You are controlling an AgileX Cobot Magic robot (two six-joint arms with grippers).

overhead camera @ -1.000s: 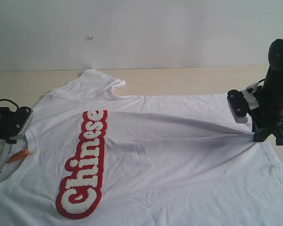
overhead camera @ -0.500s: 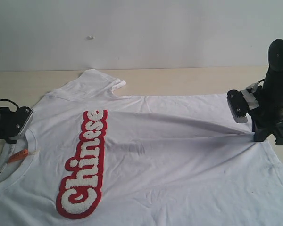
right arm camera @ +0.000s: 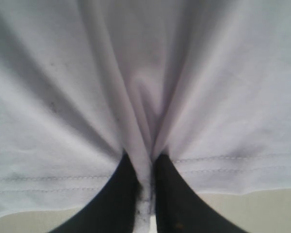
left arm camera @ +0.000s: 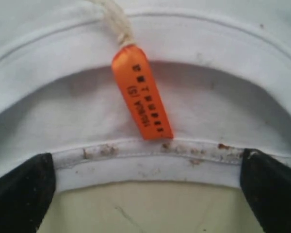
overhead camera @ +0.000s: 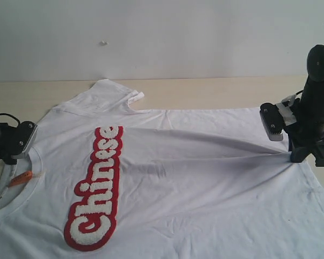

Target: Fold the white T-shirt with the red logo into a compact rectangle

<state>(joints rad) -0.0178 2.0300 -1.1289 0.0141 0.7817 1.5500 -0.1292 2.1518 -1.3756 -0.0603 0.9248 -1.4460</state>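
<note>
We hold the white T-shirt (overhead camera: pixel 205 178), thin short-sleeved cotton, by its hem with the right claw (right arm camera: pixel 145 194), while the left claw (left arm camera: pixel 145 194) gapes at the neck.

The shirt lies spread front-up on the pale wooden desk (overhead camera: pixel 216 91), neck toward our left arm and hem toward our right. The red logo (overhead camera: pixel 97 189), fuzzy white letters with a thick red outline, lies flat along the chest. Our left claw's jaws stand wide apart astride the ribbed collar, gripping nothing, near the small orange tag (left arm camera: pixel 143 92). Our right claw is clamped on a gathered fold of hem, with creases fanning from it.
</note>
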